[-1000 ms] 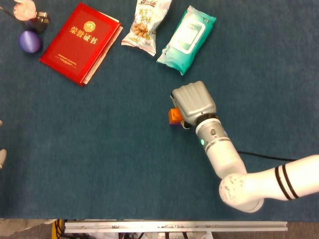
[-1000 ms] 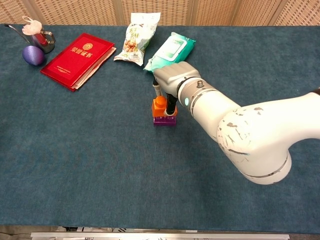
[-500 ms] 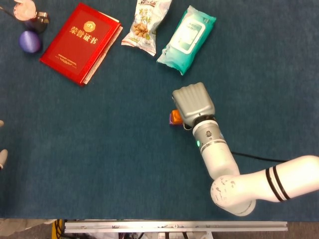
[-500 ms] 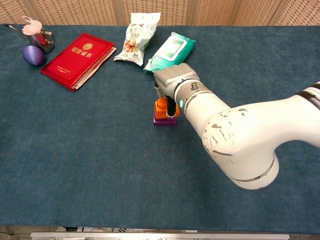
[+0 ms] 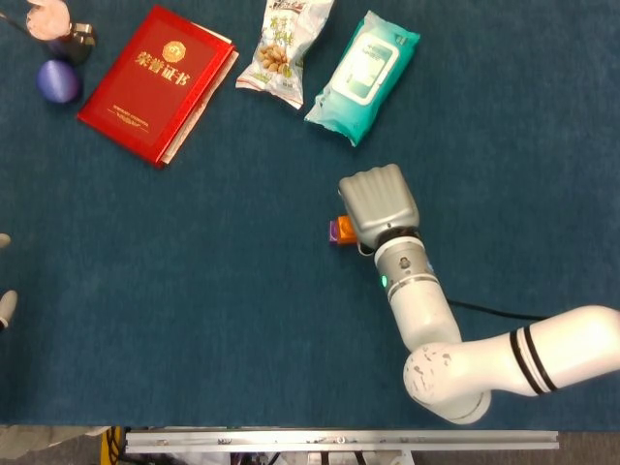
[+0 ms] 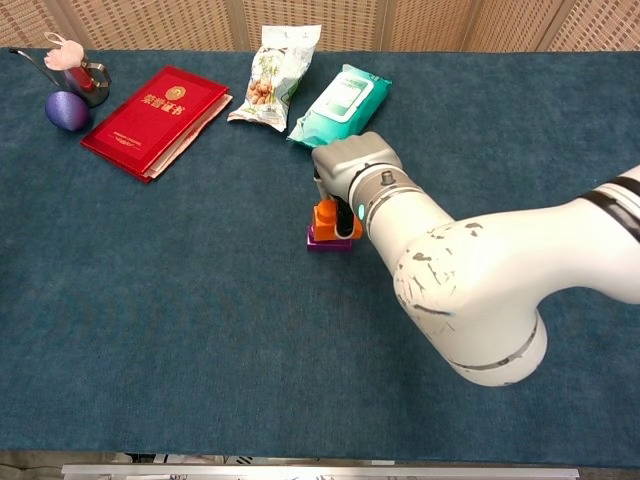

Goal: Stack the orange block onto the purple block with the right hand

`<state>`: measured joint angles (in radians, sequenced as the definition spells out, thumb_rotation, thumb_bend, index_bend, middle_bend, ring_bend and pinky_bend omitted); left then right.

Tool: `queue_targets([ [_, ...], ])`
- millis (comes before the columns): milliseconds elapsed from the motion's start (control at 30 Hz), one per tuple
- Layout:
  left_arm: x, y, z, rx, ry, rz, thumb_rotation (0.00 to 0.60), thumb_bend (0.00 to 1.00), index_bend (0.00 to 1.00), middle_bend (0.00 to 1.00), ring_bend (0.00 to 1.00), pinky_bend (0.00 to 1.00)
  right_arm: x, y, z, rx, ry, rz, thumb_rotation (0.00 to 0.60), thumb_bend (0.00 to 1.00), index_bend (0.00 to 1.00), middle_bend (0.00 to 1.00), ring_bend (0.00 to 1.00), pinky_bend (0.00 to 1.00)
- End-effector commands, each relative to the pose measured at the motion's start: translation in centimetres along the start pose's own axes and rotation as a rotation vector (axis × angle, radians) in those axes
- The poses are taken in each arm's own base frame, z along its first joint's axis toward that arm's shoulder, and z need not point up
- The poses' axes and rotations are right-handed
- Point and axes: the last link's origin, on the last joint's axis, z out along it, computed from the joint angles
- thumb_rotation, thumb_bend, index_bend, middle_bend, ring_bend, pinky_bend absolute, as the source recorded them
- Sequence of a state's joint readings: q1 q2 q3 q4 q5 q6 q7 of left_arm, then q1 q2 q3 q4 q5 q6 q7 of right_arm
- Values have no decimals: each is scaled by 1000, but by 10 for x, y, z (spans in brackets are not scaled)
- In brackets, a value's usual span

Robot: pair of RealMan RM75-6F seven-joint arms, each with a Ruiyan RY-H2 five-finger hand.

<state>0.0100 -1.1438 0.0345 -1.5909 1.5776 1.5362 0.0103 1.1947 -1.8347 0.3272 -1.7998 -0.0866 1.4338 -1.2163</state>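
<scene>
The orange block (image 6: 325,217) sits on top of the purple block (image 6: 322,240) near the middle of the table. My right hand (image 6: 352,171) is directly over them and grips the orange block between its fingers. From above, the back of the right hand (image 5: 380,201) covers most of the stack; only an edge of the orange block (image 5: 347,229) and of the purple block (image 5: 334,233) shows at its left side. Of my left hand (image 5: 4,308) only fingertips show at the left edge of the head view.
At the back of the table lie a red booklet (image 6: 155,118), a snack bag (image 6: 272,77) and a teal wipes pack (image 6: 342,103), the last just behind the hand. A purple egg (image 6: 66,110) and a small holder (image 6: 80,68) stand at the far left.
My right hand still holds the orange block on the purple block, and has shifted slightly toward the table's front. The left hand has not moved.
</scene>
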Motion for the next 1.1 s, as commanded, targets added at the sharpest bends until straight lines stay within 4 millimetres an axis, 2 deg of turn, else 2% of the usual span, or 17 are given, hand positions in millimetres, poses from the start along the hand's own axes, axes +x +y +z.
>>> queue_targets([
  [33,0,0,0,0,1,-1,600,292,284,263,199,100,-2,-2,1,-2,-3,0,600,202,644,906,933,1000],
  [533,1,-5,-1,12,3,-1,600,292,284,263,200,100,-5,-4,7,-33,16,-8,600,201,645,906,934,1000],
  [1100,-1,-4,0,1,-6,0,600,292,284,263,200,100,-6,-3,-1,-55,-4,44,600,200,645,906,941,1000],
])
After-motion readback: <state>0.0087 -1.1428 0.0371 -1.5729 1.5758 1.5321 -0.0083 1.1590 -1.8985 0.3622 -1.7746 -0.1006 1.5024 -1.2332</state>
